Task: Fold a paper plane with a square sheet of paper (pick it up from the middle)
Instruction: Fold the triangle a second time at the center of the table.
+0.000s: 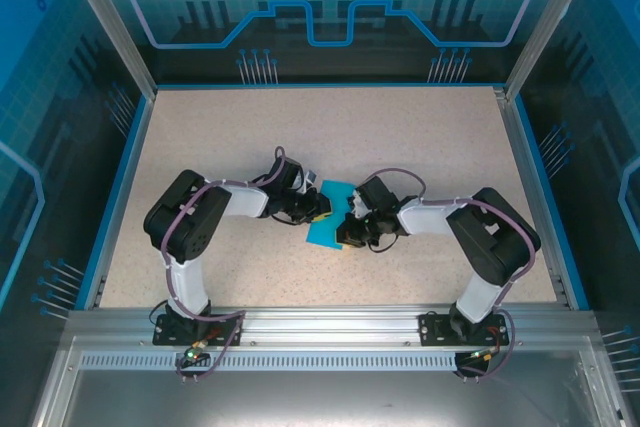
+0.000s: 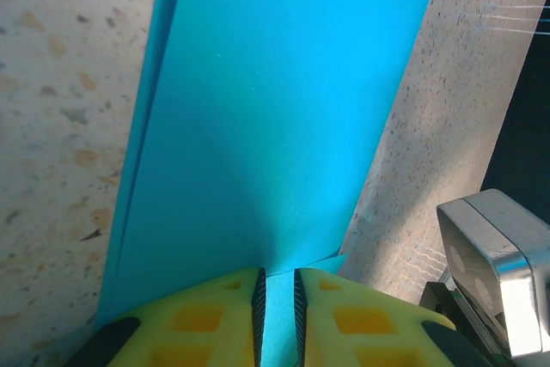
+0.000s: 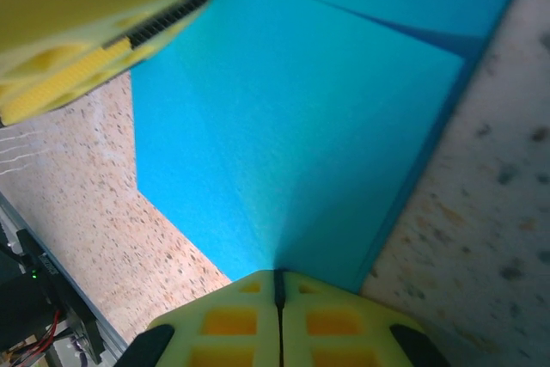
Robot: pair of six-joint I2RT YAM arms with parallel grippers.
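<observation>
Cyan-blue paper (image 1: 323,234) lies at the centre of the speckled worktop (image 1: 400,137), between the two arms, which reach inward from either side. Left gripper (image 2: 277,298): the yellow fingers stand at a narrow slit with the paper's near edge running into it, but the paper is not pinched there. From this point the paper fans away flat and smooth, with a second layer showing along its left edge (it is folded, not a single flat square). Right gripper (image 3: 278,285): the fingers are pressed together on the opposite edge of the paper, with faint creases radiating from the pinch. In the right wrist view a yellow finger of the left gripper sits at the paper's far corner; whether it touches there cannot be told.
</observation>
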